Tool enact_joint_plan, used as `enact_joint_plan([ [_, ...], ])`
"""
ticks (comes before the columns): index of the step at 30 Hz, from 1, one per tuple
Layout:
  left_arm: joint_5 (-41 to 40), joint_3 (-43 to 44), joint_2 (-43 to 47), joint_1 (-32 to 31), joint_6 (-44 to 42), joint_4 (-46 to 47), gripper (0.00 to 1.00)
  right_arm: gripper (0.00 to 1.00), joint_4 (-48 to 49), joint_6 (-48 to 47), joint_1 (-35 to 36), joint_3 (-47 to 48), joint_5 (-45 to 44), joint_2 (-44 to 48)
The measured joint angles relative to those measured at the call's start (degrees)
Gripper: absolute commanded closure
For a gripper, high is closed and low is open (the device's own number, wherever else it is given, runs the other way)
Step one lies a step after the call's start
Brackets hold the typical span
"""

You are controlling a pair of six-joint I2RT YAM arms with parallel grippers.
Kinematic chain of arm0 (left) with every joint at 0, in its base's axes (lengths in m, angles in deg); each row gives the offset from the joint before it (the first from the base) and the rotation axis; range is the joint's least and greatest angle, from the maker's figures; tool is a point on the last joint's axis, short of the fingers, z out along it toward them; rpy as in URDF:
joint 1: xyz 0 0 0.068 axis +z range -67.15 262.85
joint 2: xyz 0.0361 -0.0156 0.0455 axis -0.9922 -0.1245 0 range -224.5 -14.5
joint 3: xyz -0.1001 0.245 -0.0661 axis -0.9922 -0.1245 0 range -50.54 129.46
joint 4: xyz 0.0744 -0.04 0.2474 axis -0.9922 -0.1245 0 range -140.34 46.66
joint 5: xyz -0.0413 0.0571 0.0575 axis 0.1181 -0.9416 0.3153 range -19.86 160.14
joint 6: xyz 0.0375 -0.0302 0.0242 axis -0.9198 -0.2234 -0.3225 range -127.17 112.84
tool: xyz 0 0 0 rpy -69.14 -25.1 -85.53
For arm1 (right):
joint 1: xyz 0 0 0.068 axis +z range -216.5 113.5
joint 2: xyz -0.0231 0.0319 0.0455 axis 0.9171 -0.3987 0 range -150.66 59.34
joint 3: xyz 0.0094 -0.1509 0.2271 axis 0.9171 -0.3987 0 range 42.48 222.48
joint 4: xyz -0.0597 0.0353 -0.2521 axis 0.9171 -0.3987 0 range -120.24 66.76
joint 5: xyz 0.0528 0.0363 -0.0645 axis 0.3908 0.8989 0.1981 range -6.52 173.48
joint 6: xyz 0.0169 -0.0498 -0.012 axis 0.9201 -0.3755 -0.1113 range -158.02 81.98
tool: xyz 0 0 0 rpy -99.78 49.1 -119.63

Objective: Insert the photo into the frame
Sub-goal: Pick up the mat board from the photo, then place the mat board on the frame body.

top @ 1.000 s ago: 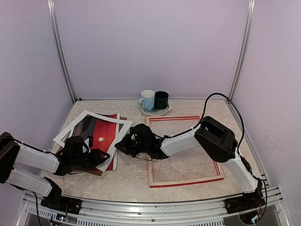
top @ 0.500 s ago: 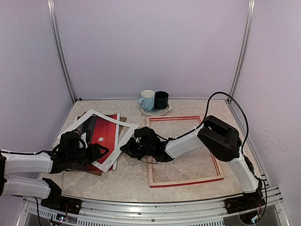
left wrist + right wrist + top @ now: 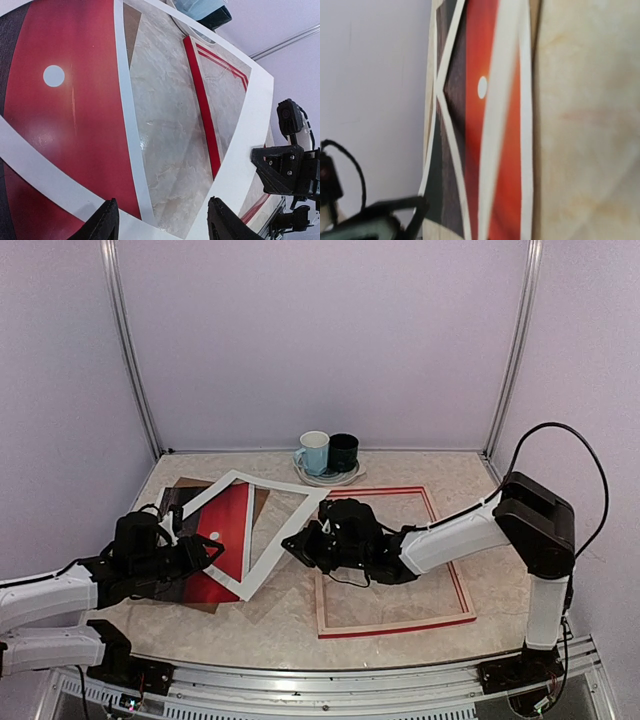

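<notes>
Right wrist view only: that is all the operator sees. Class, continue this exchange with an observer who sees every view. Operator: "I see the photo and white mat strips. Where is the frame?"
Observer: The frame lies flat, to the right of the photo.
Operator: Does the mat reach it?
Observer: Yes. The mat has its far corner over the frame's far left corner.
Operator: And the left gripper?
Observer: The left gripper is open, by the mat's near corner.
</notes>
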Motion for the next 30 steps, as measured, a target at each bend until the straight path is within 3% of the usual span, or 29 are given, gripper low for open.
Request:
enact_joint_plan([
  [15,-0.44,1.88,-0.85,-1.51,-0.13,-0.9,0.4,1.0,-7.8,7.56,3.89,-27.52,-15.04,29.29],
  [22,-0.85,3.15,-4.35,-4.17,-0.24,-0.11,0.39,1.0,-15.85,14.91,7.43,-35.69,-23.67,41.55],
  [30,-0.94,5.11,-7.67,-5.68,-0.33,1.38,0.39,1.0,-26.73,24.5,12.35,-39.19,-32.24,48.33],
])
